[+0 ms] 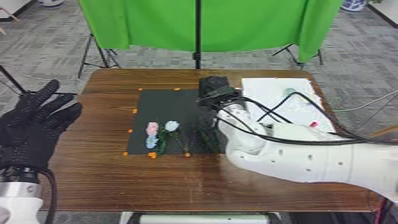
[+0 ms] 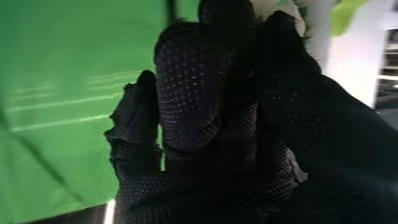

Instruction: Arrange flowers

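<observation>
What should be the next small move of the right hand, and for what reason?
I would turn the right hand slightly before it goes anywhere: a pale thing shows close against it, and I cannot tell if it is held. The pink flower and white flower lie on the dark mat, so they can probably wait.

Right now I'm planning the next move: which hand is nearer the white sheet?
Right. The right hand is beside the white sheet's left edge; the left hand is past the table's left edge.

room left of flowers, right arm blocking right side
</observation>
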Controlling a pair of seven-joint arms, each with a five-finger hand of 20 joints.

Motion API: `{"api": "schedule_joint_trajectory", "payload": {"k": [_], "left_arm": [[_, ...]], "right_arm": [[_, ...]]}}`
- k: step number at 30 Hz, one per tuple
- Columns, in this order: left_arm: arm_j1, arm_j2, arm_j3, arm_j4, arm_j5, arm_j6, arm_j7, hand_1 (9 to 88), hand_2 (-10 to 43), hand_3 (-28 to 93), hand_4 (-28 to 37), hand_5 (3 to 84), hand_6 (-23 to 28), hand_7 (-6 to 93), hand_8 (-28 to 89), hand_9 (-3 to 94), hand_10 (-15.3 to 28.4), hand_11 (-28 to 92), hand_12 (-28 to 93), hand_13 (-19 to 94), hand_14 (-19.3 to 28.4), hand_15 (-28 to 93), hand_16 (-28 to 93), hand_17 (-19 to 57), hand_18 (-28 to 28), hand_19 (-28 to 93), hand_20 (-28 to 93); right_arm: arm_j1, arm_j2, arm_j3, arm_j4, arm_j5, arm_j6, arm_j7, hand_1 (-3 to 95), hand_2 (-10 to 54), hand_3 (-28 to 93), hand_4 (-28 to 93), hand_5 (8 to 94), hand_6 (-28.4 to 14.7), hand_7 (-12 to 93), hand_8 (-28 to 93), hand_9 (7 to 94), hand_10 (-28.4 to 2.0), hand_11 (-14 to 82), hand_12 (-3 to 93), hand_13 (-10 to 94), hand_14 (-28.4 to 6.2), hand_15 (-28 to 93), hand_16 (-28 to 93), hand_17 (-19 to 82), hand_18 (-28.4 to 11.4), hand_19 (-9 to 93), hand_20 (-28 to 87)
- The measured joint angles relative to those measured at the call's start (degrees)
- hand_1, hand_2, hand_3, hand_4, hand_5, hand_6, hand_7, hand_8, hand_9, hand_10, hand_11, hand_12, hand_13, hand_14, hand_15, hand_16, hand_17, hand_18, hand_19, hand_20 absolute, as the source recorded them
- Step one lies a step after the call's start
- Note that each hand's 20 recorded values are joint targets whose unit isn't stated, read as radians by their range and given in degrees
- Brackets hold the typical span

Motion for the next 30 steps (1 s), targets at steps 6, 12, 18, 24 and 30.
{"api": "schedule_joint_trajectory", "payload": {"k": [6,12,18,24,30], "left_arm": [[-0.2,0.08,-0.17,0.04,0.07,-0.06,-0.46,21.1,9.5,77,-28.3,34.6,9.3,12.8,-9,29.9,19.8,27,10,25,28.3,57,-12,-5.3,26.3,67,15],[-0.5,0.36,-0.16,0.16,0.09,-0.13,-0.61,21.1,9.5,77,-28.3,34.5,9.3,12.7,-9,30.0,19.8,27,10,25,28.3,57,-12,-5.3,26.3,68,15],[-0.9,0.77,0.04,0.29,0.09,-0.14,-0.5,21.0,9.6,77,-28.3,34.6,9.3,12.8,-9,30.0,19.9,27,10,25,28.3,57,-12,-5.3,26.3,68,15],[-1.3,0.93,0.24,0.44,0.09,-0.14,-0.48,21.1,9.6,77,-28.3,34.6,9.3,12.8,-9,30.0,19.8,27,10,25,28.3,57,-12,-5.3,26.3,68,15],[-1.3,0.96,0.25,0.45,0.09,-0.15,-0.43,21.2,9.7,77,-28.3,34.7,9.4,12.7,-9,29.9,19.8,27,10,25,28.4,57,-12,-5.3,26.3,68,15]], "right_arm": [[-2.0,-2.8,0.1,0.0,0.6,-1.5,-0.2,53.6,-9.5,73,-28,82.6,4.9,23,0,93.5,-4.9,8.9,34.0,80,-2.4,62,23,32,-18.1,93,32],[-2.2,-3.6,-2.1,-0.1,1.2,-1.6,0.1,53.5,-9.5,72,-28,82.3,4.9,23,0,93.4,-5.0,9.7,33.9,79,-2.5,62,22,31,-18.3,93,32],[-1.0,-5.0,-5.1,0.4,1.8,-0.4,0.7,52.4,-9.5,72,-28,81.4,4.9,23,-1,92.6,-5.5,13.6,32.0,79,-2.7,63,21,31,-18.5,93,33],[0.1,-6.3,-5.9,0.7,2.2,0.3,1.0,51.4,-9.5,72,-28,80.3,4.6,22,-1,91.8,-5.9,14.6,31.6,78,-3.0,64,21,31,-18.6,92,33],[0.1,-6.6,-5.9,0.6,2.3,-0.3,1.0,50.3,-9.5,72,-28,78.8,4.3,22,-2,90.5,-6.3,15.4,30.6,77,-3.4,64,21,30,-18.9,92,33]]}}
